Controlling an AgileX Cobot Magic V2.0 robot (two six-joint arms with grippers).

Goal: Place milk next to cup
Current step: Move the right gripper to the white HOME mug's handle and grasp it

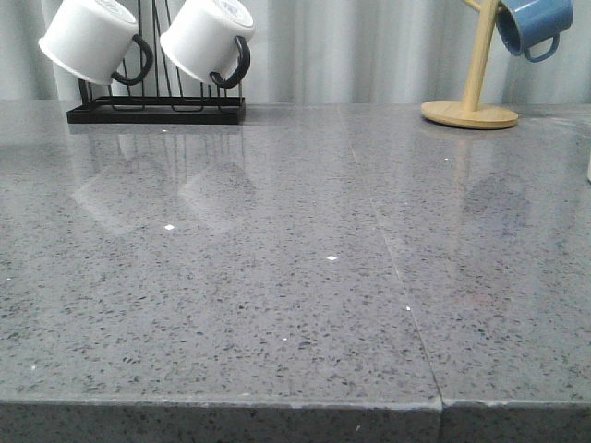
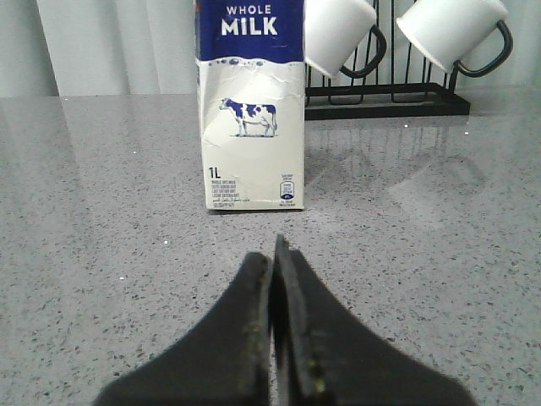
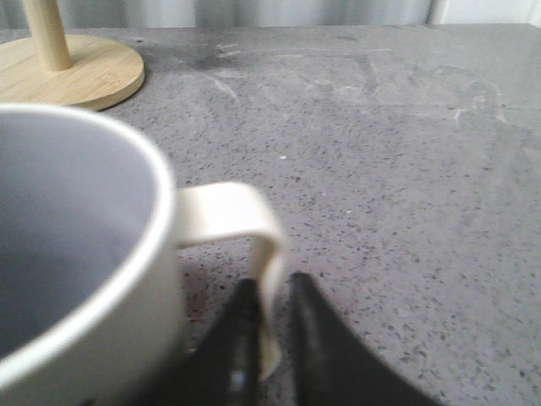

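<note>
The milk [image 2: 251,110] is a tall white carton with a dark blue top and a cow picture. It stands upright on the grey counter in the left wrist view. My left gripper [image 2: 275,254] is shut and empty, a short way in front of the carton. The cup [image 3: 76,279] is a large off-white mug that fills the near side of the right wrist view. My right gripper [image 3: 272,292] is shut on its squarish handle [image 3: 254,220]. Neither the arms nor the milk shows in the front view, and only a sliver of the body of the cup shows at its right edge.
A black rack [image 1: 157,109] with two white black-handled mugs [image 1: 92,37] stands at the back left, just behind the milk [image 2: 380,97]. A wooden mug tree [image 1: 471,111] with a blue mug [image 1: 531,23] stands at the back right, beyond the cup [image 3: 72,68].
</note>
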